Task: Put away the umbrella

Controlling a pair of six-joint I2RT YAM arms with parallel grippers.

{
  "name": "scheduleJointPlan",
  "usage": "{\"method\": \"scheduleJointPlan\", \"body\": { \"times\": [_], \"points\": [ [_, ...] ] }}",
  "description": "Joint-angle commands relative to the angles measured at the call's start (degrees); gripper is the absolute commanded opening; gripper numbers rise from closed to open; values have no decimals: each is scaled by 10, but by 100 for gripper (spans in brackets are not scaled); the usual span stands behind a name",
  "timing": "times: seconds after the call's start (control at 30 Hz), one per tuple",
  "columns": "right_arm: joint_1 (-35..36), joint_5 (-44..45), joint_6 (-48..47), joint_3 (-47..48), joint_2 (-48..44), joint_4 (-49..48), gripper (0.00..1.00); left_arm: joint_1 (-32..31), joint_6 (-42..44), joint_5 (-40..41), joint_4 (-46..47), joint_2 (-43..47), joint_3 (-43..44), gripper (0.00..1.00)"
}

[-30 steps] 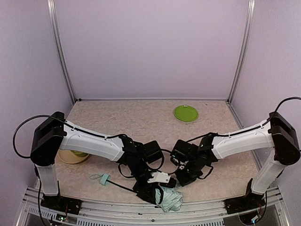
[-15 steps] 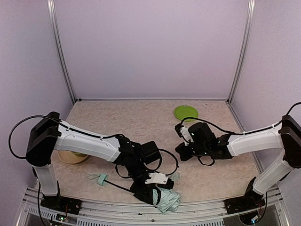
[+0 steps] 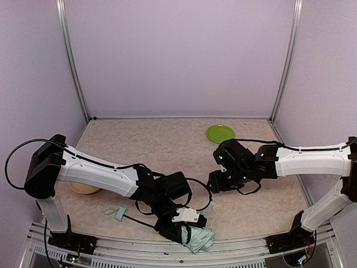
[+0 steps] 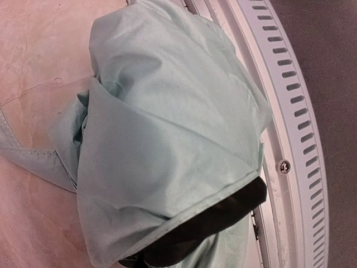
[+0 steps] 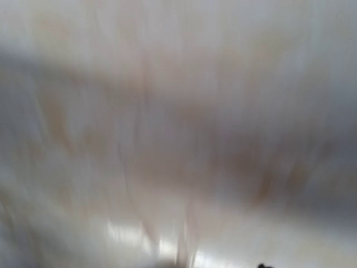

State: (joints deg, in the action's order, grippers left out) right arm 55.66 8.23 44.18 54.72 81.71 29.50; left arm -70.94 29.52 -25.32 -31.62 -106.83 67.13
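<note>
The umbrella point(image 3: 199, 239) lies at the table's near edge as a bunched pale mint canopy. Its thin black shaft point(image 3: 142, 221) runs left to the small mint handle point(image 3: 118, 212) with its strap. My left gripper point(image 3: 187, 223) is down on the canopy's left end and shut on the fabric. In the left wrist view the mint fabric point(image 4: 167, 139) fills the middle of the frame and a black finger shows below its hem. My right gripper point(image 3: 216, 183) hangs apart from the umbrella, up and to the right. The right wrist view is a blur, so its jaws do not show.
A green plate point(image 3: 220, 133) sits at the back right. A tan bowl point(image 3: 83, 187) stands at the left, partly behind the left arm. The slotted metal rail point(image 4: 301, 111) runs along the near edge right beside the umbrella.
My right arm has left the umbrella and swung up and back, still moving fast. The left arm has stayed on the canopy and shifted it slightly toward the near edge.
</note>
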Motion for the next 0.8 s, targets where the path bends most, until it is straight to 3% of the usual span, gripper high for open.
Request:
{"method": "scheduleJointPlan", "body": {
  "times": [0.0, 0.23, 0.43, 0.77],
  "points": [
    [42, 16, 167, 7, 44, 93, 63, -14, -22, 52, 15, -1, -23, 0],
    [88, 30, 260, 74, 112, 143, 69, -16, -17, 54, 18, -6, -30, 0],
    [99, 19, 237, 145, 183, 165, 70, -15, -12, 47, 22, -7, -30, 0],
    [107, -12, 209, 154, 245, 188, 67, -15, -5, 47, 22, -8, -36, 0]
  ]
}}
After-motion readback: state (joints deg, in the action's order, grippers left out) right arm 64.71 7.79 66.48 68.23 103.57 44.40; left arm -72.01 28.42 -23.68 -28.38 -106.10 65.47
